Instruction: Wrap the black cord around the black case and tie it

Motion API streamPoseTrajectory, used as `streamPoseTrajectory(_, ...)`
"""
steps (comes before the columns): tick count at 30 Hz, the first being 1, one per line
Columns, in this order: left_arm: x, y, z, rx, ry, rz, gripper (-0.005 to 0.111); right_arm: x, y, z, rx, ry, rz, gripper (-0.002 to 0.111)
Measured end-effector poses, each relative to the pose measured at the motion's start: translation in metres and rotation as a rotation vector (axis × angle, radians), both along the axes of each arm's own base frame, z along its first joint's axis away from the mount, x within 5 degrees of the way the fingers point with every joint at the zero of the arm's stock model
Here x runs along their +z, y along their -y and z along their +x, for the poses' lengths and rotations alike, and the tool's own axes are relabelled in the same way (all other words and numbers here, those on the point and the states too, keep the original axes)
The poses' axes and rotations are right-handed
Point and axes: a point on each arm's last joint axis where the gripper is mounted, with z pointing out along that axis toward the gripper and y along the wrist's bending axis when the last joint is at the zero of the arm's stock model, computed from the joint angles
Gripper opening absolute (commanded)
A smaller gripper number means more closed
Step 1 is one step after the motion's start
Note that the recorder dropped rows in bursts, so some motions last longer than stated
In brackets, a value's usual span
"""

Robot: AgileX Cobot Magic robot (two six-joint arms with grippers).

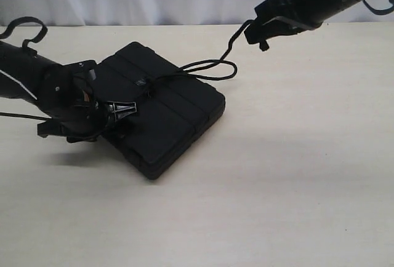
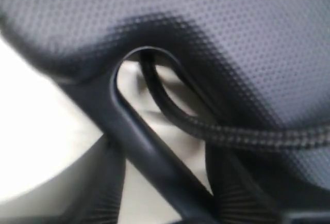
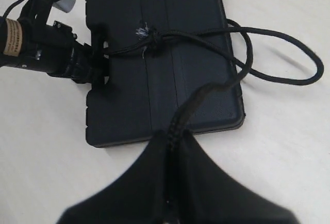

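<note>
Closest to me, the flat matte black plastic case (image 1: 172,119) is sitting cornerwise on the pale desk (image 1: 295,187). The left gripper (image 1: 117,112) is sitting right at its handle end, and I can't tell if those jaws are pinching anything. The long black braided cord (image 1: 209,65) is running from the handle cut-out across the lid, through a fuzzy knot (image 3: 147,34), looping off the far edge, then climbing to the raised right gripper (image 1: 261,33), whose jaws are clamped on it. So any tightening pull is going away from the handle, I'd guess.
</note>
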Motion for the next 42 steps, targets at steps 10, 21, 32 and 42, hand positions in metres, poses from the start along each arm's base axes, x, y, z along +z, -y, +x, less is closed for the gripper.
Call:
streamPoseTrajectory(10,0.027,-0.045,0.012,0.0,0.02,0.082,0.0,0.038,0.059,-0.009,-0.206,0.126,-0.006,0.004)
streamPoseTrajectory(21,0.069,-0.097,0.006,0.104,0.107,0.113,0.0,0.045,0.163,-0.024,-0.543,0.11,-0.012,0.004)
streamPoseTrajectory(32,0.07,-0.103,0.006,0.053,0.109,0.143,0.0,-0.048,0.24,-0.037,-0.922,0.051,-0.149,0.005)
streamPoseTrajectory(42,0.07,-0.103,0.006,0.035,0.109,0.151,0.0,-0.037,0.071,-0.001,-0.039,0.213,-0.106,0.044)
